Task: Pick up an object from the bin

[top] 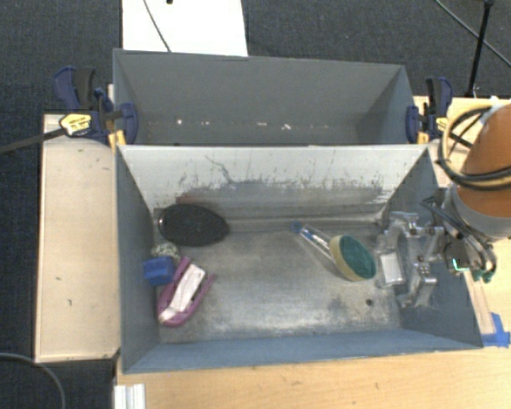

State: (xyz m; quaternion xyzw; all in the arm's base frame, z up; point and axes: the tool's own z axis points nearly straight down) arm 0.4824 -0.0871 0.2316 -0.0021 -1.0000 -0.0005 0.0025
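Open bin floor beside gripper

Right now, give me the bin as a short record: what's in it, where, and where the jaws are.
bin: grey metal
left rear: black oval object
left front: small blue object, purple and white packet
right centre: brush with green head, clear handle pointing left
jaws: at the right end, just right of the brush head

I have one camera, high above the bin, looking down with slight tilt; the arm stands at its right.
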